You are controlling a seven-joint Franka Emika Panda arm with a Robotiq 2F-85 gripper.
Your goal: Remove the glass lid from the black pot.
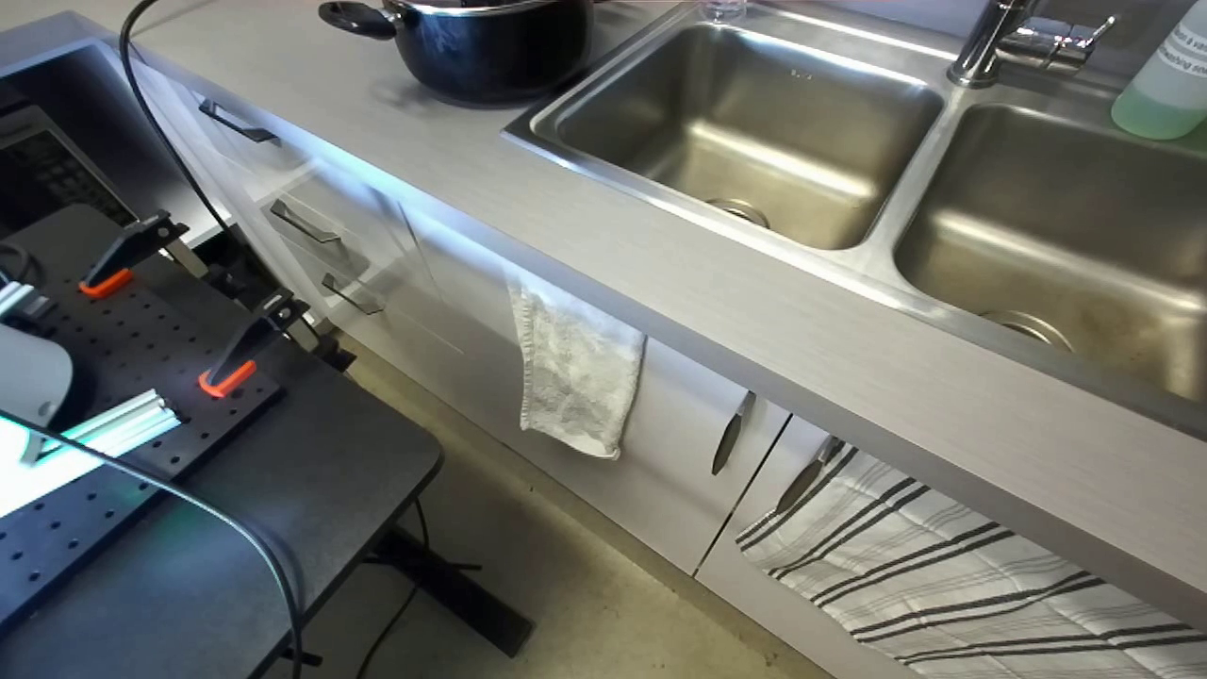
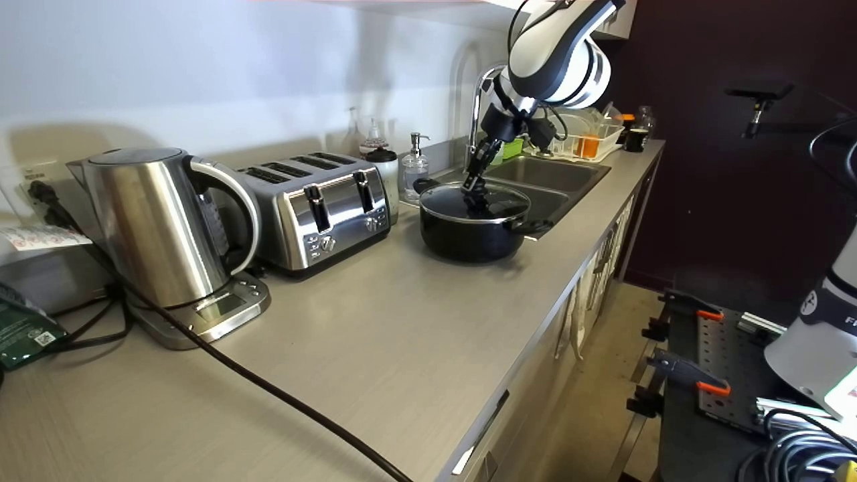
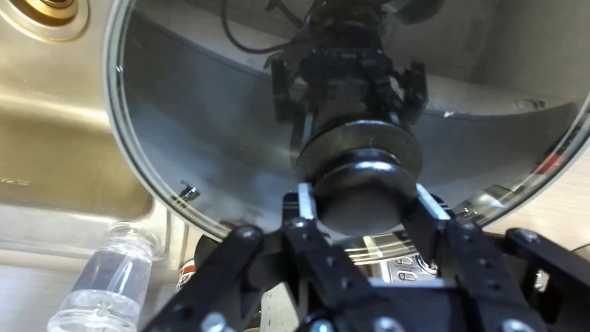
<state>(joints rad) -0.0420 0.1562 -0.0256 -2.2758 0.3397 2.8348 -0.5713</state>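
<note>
Glass lid (image 2: 499,203) rests on the black pot (image 2: 469,241), covering its mouth. Pot stands upright on the surface (image 2: 375,321), just beside the steel sink (image 1: 877,272); visible in both exterior views. In the wrist view, jaws of the gripper (image 3: 364,196) stand narrow around the lid's knob (image 3: 362,213), pads (image 3: 306,201) against its two sides: holding the lid by the knob. Glass mirrors the gripper. In an exterior view, robot arm (image 2: 535,50) slants down to the lid. Toaster (image 2: 343,207) near the pot; kettle (image 2: 150,231) farther off, past the toaster. Soap bottle (image 2: 415,169) near the pot, on the wall side.
</note>
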